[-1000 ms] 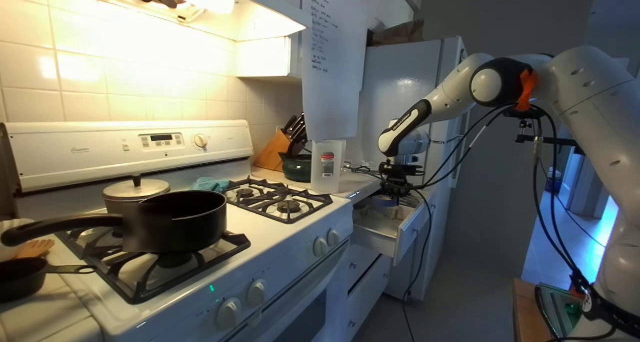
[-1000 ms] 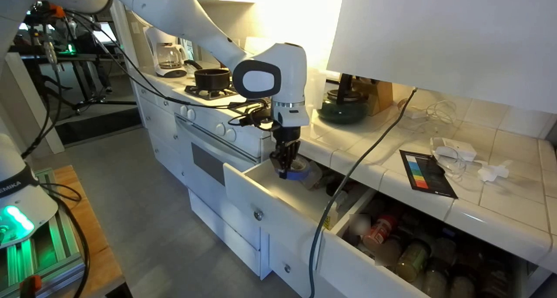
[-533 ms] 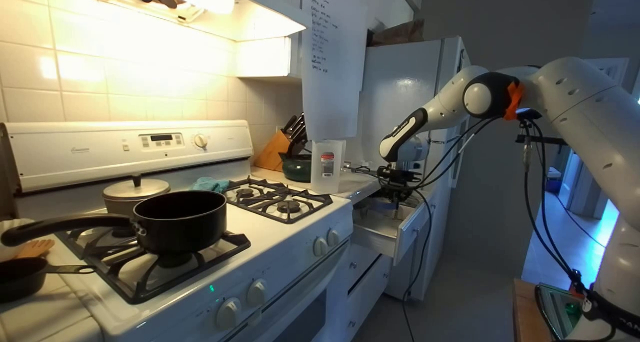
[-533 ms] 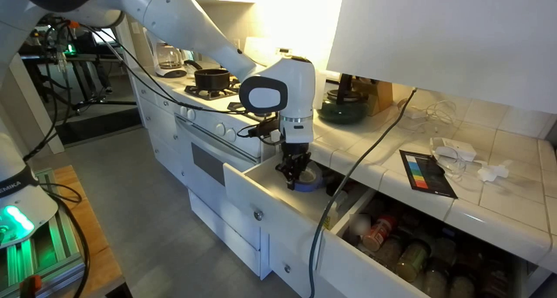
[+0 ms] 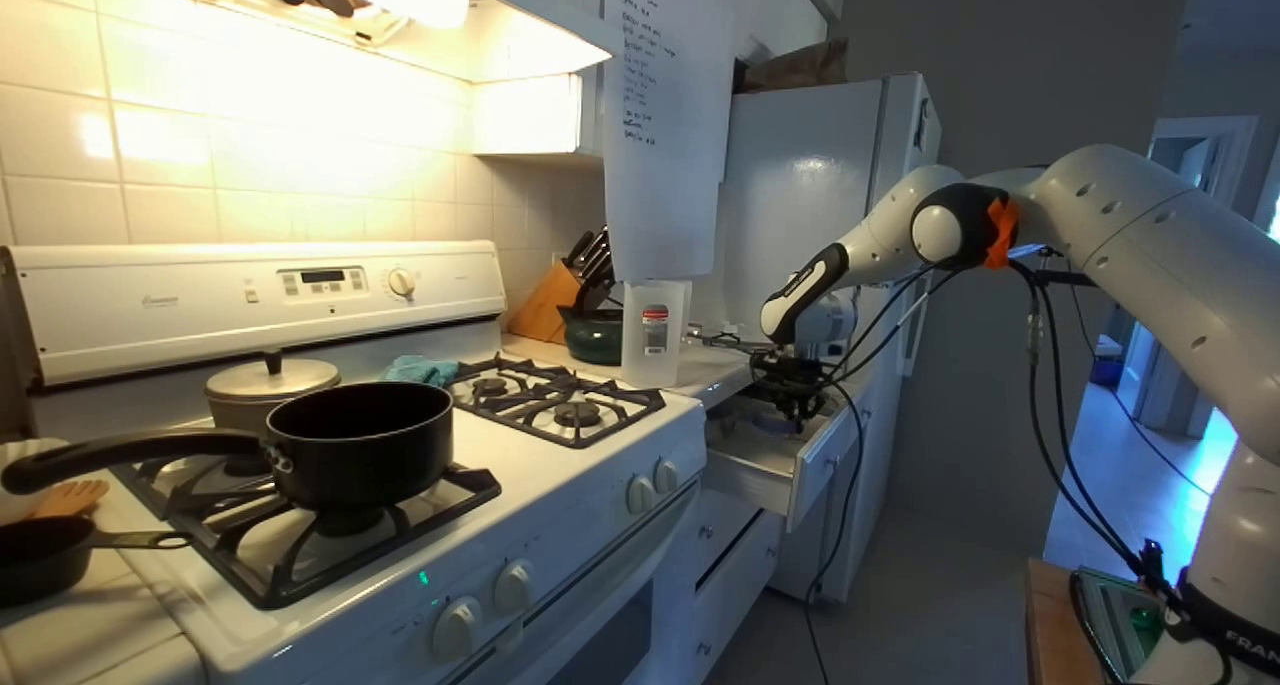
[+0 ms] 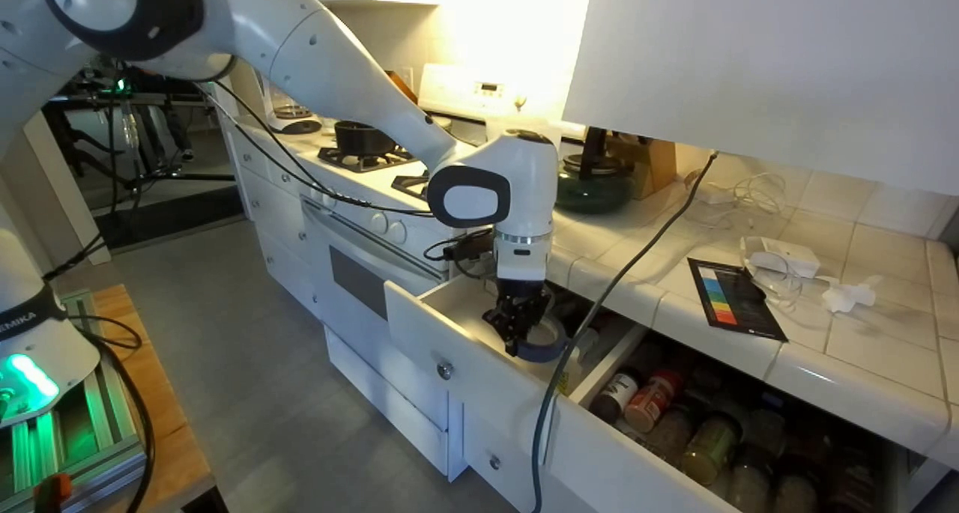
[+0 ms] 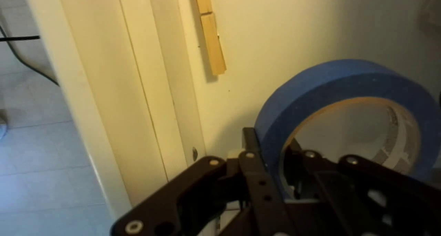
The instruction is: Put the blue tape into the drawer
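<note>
kitchen drawer (image 6: 487, 382), gripped blue tape (image 7: 360, 81), "emika" arm (image 6: 330, 71)

Counted at the gripper (image 7: 272, 143): two fingers (image 7: 250, 139), one roll of blue tape (image 7: 355, 81). Beneath it: one open drawer (image 6: 464, 352). To one side: one pulled-out jar drawer (image 6: 607, 472). To the opposite side: one stove (image 5: 580, 500), four front knobs (image 5: 457, 627), one black pot (image 5: 370, 465), one lidded pot (image 5: 240, 380), one small pan (image 5: 40, 565). Beyond it, on the counter (image 6: 629, 232): one green pot (image 6: 599, 195), one knife block (image 5: 543, 303).
</note>
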Controlling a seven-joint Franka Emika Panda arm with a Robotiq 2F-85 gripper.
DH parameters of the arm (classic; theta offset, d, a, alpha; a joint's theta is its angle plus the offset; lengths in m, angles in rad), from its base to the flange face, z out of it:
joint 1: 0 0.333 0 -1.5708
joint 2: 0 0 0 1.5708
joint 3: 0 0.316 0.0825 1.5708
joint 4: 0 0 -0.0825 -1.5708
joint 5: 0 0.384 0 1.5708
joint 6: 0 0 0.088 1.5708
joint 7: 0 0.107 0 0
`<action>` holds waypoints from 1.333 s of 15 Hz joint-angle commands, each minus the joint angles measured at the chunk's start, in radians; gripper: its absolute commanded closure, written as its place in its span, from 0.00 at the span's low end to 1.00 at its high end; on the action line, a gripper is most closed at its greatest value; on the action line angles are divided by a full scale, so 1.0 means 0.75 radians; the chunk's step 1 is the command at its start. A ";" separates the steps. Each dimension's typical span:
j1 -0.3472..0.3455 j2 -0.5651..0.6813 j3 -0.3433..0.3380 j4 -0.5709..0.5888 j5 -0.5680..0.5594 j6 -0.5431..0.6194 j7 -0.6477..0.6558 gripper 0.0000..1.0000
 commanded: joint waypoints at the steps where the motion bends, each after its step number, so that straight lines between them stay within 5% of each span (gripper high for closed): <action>1: -0.018 0.111 -0.007 0.125 0.020 -0.008 0.067 0.95; 10: 0.010 0.203 0.000 0.210 -0.003 0.001 0.086 0.95; 11: 0.012 0.199 -0.002 0.210 -0.001 -0.008 0.092 0.56; 12: 0.012 0.193 -0.001 0.208 0.001 -0.011 0.094 0.55; 20: -0.002 -0.028 -0.020 0.098 -0.007 -0.222 0.047 0.00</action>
